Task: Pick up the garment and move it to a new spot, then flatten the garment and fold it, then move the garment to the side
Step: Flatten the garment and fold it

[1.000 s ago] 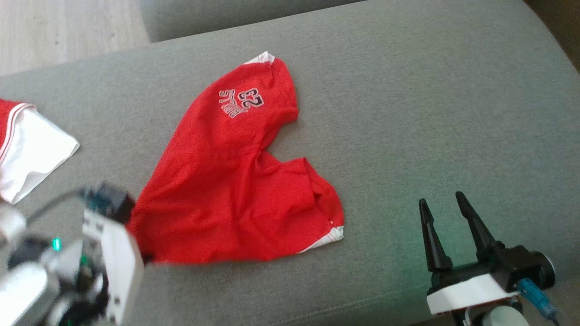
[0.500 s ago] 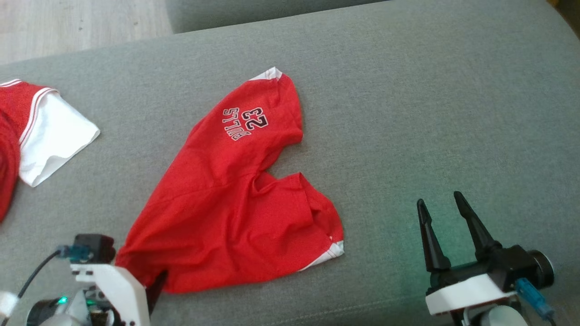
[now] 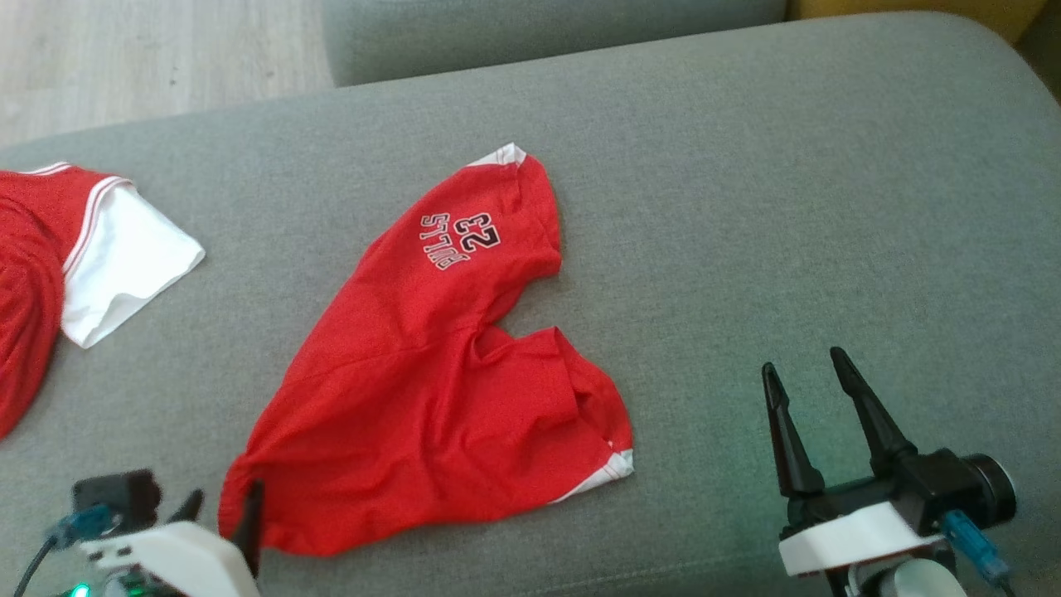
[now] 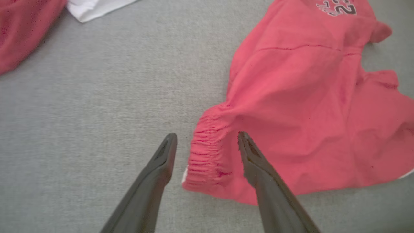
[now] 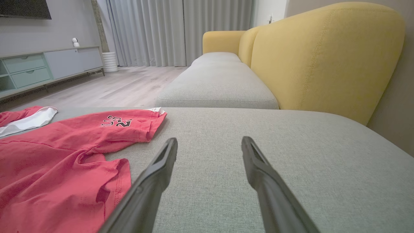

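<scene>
The garment (image 3: pixel 431 390) is a pair of red shorts with white hem trim and a "BULLS 23" print, lying spread but creased on the grey cushion (image 3: pixel 746 207). My left gripper (image 3: pixel 224 497) stands open at the shorts' near left corner. In the left wrist view the gathered waistband (image 4: pixel 203 155) lies between the spread fingers of the left gripper (image 4: pixel 207 136), ungripped, with the rest of the garment (image 4: pixel 307 106) running off to the right. My right gripper (image 3: pixel 802 361) is open over bare cushion, right of the shorts. In the right wrist view the garment (image 5: pixel 58 155) lies left of the right gripper (image 5: pixel 209 139).
A second red and white garment (image 3: pixel 99 257) lies at the cushion's left edge. Wooden floor (image 3: pixel 124 58) shows beyond it. Another grey cushion (image 5: pixel 216 84) and a yellow sofa back (image 5: pixel 323 58) stand ahead of my right gripper. Bare cushion stretches right of the shorts.
My left gripper has opened and let go of the shorts' corner, which now rests on the cushion. The head camera has shifted, so the whole scene sits lower and further right. The right gripper holds still.
</scene>
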